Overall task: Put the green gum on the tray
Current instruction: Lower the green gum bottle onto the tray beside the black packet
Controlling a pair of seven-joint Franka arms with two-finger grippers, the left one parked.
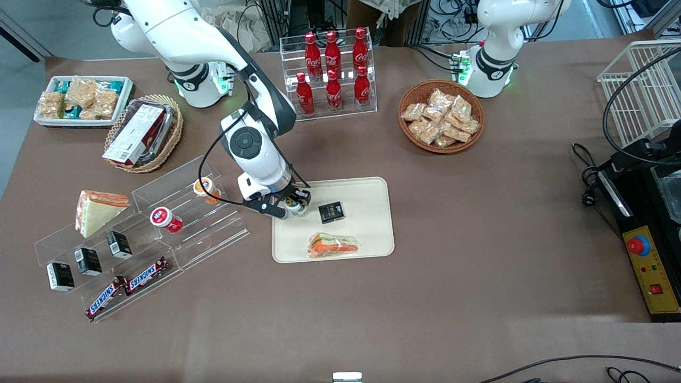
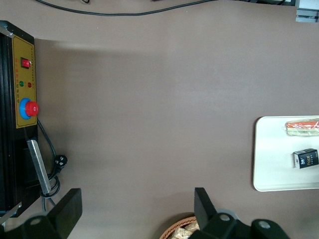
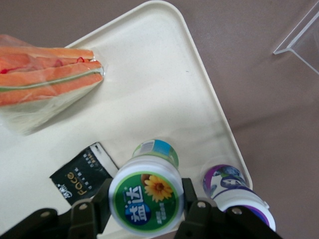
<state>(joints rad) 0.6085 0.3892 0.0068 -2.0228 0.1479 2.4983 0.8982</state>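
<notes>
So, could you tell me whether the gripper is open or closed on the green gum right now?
Closed on it: the gripper fingers press both sides of the green gum, above the tray.

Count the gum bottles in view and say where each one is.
4. Green gum in the gripper over the tray; purple one beside it; orange and red on the clear rack.

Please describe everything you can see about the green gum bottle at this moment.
The green gum is a small cylindrical bottle, apparently plastic, with a green body and a white round lid bearing a green label and a yellow flower. It stands about upright, clamped at its lid between the fingers of the gripper. It is over the tray, near its rim, beside a purple-lidded bottle and a black packet. Whether its base touches the tray cannot be told.
</notes>
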